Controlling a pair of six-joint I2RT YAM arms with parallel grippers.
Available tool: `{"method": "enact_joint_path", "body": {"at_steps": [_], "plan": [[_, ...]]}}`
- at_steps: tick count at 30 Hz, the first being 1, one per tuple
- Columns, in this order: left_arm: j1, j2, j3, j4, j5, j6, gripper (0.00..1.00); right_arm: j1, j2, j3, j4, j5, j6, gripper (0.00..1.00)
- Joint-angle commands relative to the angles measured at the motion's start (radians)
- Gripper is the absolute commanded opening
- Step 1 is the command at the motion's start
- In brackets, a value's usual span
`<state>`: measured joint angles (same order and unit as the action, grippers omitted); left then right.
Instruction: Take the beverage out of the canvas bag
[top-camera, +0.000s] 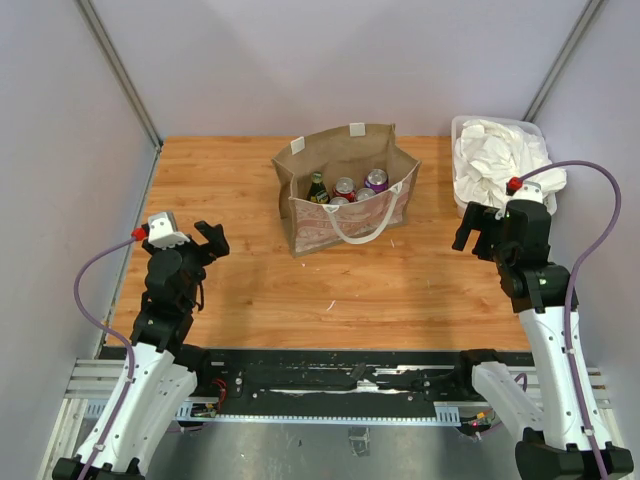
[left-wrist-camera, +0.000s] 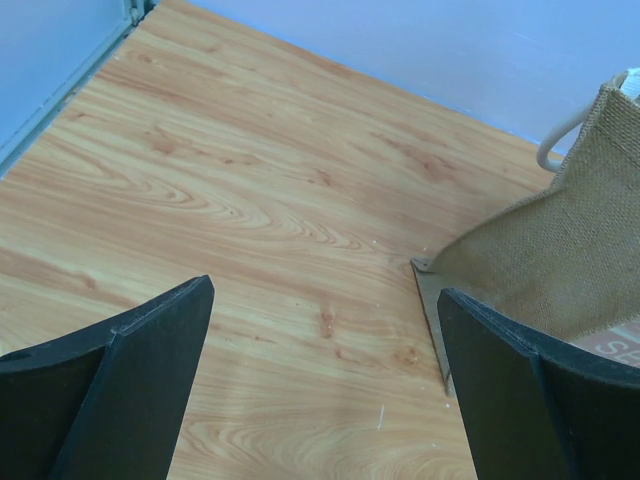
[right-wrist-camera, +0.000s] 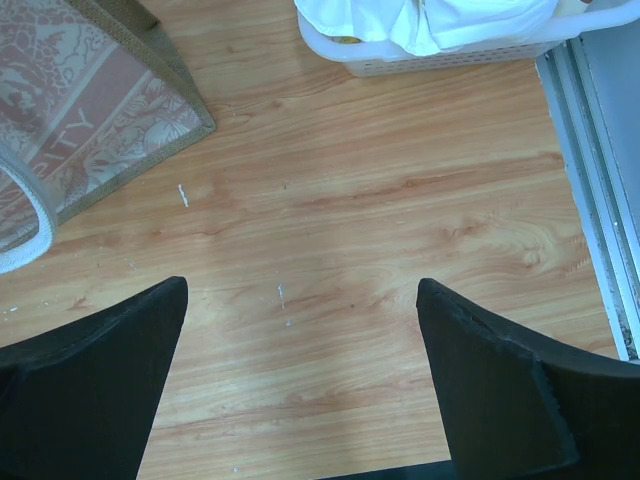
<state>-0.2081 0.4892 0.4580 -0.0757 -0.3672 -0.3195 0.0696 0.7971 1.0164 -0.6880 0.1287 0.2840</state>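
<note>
The tan canvas bag (top-camera: 320, 222) stands open at the back middle of the table, its white handle (top-camera: 362, 236) hanging over the reddish printed front. Inside it are the beverages: a dark bottle (top-camera: 317, 188), a red-topped can (top-camera: 344, 187), a purple can (top-camera: 376, 180) and more cans beside them. My left gripper (top-camera: 212, 238) hovers open far left of the bag; in its wrist view (left-wrist-camera: 325, 290) the bag's corner (left-wrist-camera: 560, 260) lies ahead on the right. My right gripper (top-camera: 468, 228) is open to the bag's right (right-wrist-camera: 302, 287), empty, with the bag's printed panel (right-wrist-camera: 90, 110) at upper left.
A clear plastic bin (top-camera: 457, 125) of white cloths sits at the back right corner, also seen at the top of the right wrist view as a white bin (right-wrist-camera: 440, 62). Grey walls close in the table on three sides. A metal rail (right-wrist-camera: 590, 170) runs along the right edge.
</note>
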Motion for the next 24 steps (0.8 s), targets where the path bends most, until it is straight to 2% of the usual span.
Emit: {"method": "enact_joint_path", "body": {"at_steps": [1, 13, 19, 24], "plan": [[0.009, -0.007, -0.011, -0.001, 0.017, -0.017, 1.0, -0.014, -0.009, 0.003, -0.018, 0.022, -0.008, 0.98], [0.009, -0.048, -0.017, 0.013, -0.004, -0.049, 1.0, -0.014, -0.174, -0.092, 0.087, 0.016, 0.001, 0.98], [0.009, -0.015, 0.012, 0.003, -0.006, -0.075, 1.0, -0.014, -0.17, -0.084, 0.108, 0.047, 0.001, 0.98], [0.009, 0.068, 0.053, 0.008, 0.065, -0.075, 1.0, -0.014, -0.171, -0.108, 0.185, 0.032, 0.016, 0.98]]}}
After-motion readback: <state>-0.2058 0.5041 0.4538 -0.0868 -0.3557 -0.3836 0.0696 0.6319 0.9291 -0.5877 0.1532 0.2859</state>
